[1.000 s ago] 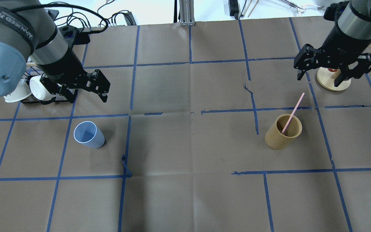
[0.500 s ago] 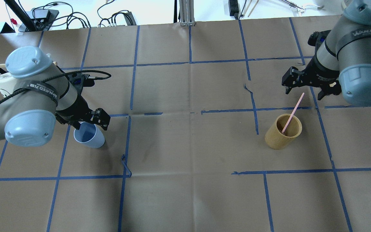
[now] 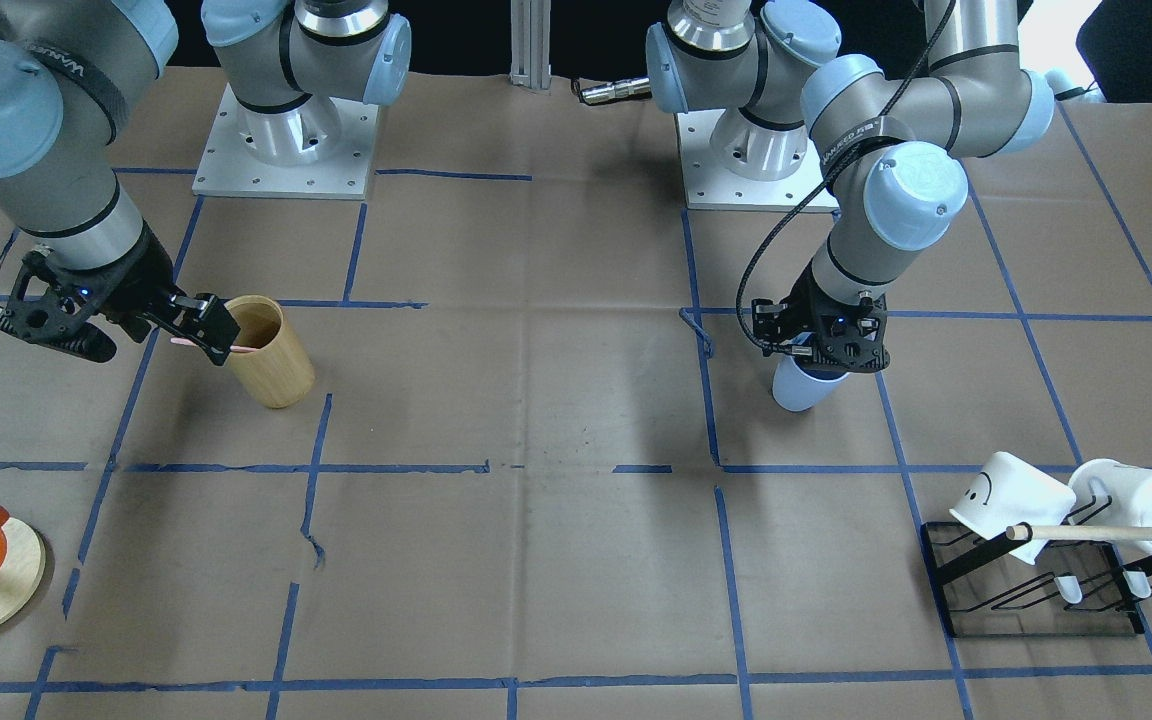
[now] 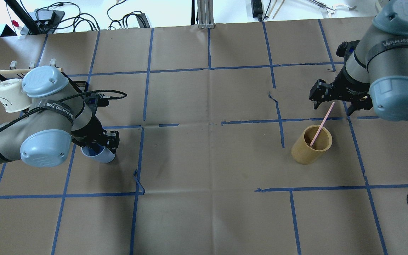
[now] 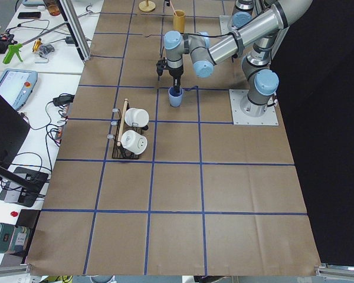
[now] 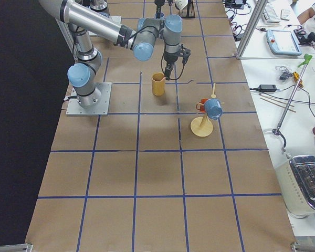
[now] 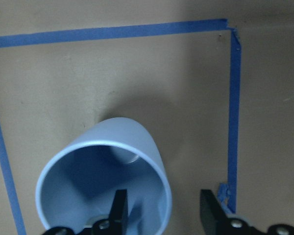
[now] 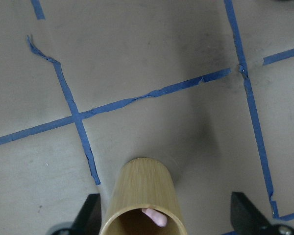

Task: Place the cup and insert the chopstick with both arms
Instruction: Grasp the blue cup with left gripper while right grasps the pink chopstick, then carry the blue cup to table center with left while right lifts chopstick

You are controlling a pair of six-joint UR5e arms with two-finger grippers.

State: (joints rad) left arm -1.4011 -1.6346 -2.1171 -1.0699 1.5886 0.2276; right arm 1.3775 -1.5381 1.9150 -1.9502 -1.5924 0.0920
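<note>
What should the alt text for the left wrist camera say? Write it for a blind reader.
The left gripper, open, straddles the rim of an upright blue cup, seen from above, with one finger inside the cup and the other outside it. The cup stands on brown paper marked with blue tape lines.

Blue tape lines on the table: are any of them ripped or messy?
Yes. One tape strip has peeled up and curls near the blue cup. A torn tape line runs wavy and ragged near the bamboo holder. The other lines look mostly straight.
</note>
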